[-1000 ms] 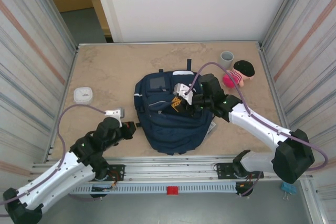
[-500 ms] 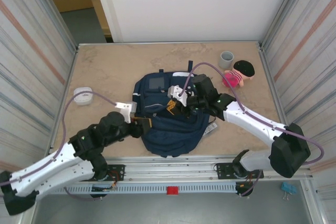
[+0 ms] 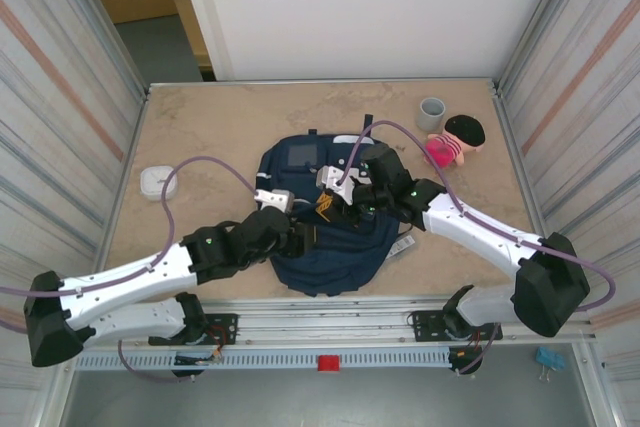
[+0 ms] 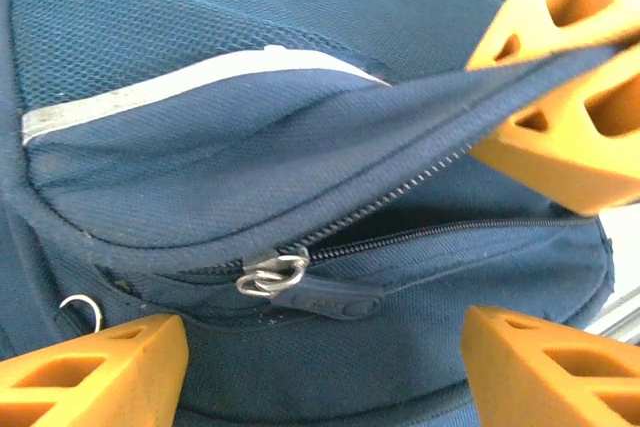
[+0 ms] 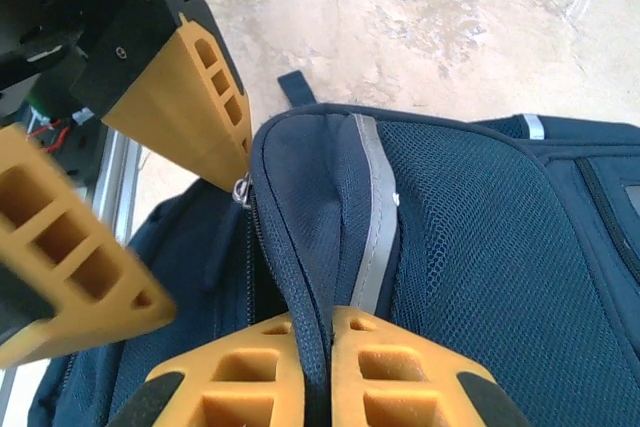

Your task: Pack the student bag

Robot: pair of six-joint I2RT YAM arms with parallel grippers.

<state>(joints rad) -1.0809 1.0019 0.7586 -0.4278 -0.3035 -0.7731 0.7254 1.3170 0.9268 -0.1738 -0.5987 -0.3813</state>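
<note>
Shows left jaws, newly swung in from lower left, opened just short of zipper pull (image 4: 300, 285) of student bag (image 3: 345, 262) — right jaws pinching the flap (image 5: 320, 197); ready for unzipping.

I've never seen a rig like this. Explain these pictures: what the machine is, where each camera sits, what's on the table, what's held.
Two robot arms are bolted at the near edge of the table; each ends in a two-finger gripper with orange fingers. The wide picture looks down from above; the two close-ups come from wrist cameras. On the table lie a navy student bag, a grey cup, a plush doll and a white round object. The right gripper pinches the bag's pocket flap; the left gripper is open near the zipper pull, holding nothing.
</note>
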